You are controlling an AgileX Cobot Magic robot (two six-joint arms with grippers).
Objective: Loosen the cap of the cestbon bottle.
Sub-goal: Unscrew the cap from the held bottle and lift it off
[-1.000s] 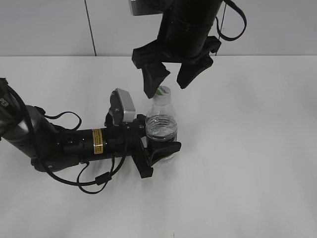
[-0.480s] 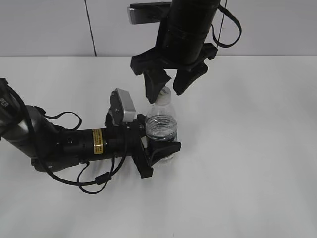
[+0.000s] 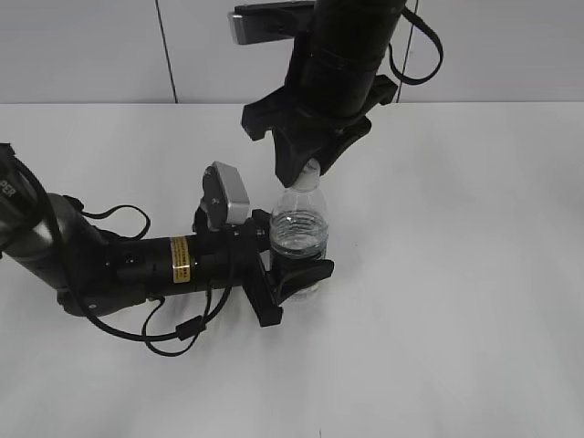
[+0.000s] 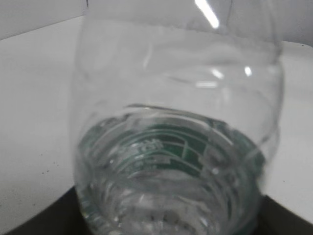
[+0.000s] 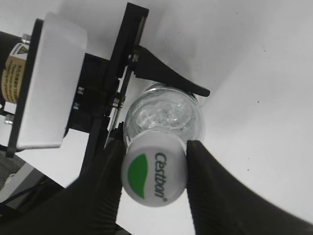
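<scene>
I am pressing the fingers (image 5: 108, 171) of my right gripper (image 5: 154, 169) against opposite sides of the cap (image 5: 154, 177), one on its left edge and one on its right, so they are nearly closed and are gripping that white cap with its green leaf mark. In the exterior view the same gripper is coming straight down over the bottle's neck, hiding most of the cap.

My left gripper (image 3: 294, 274) is lying low along the desk (image 3: 474, 274) and is clasping the lower body of the cestbon bottle (image 3: 297, 233); its fingers are drawn in around the clear plastic, and its wrist camera is filled by the ribbed wall and the green label behind it. The bottle is standing upright near the middle of the desk, with water visible inside.

I judge that the grasping step is ending and the twisting step is about to begin. The next move, as I read it, is asking my right wrist to rotate about the bottle's axis while my left hand is bracing the body so it is not spinning along.

I am counting one bottle, one cap, and two grippers, both occupied.
</scene>
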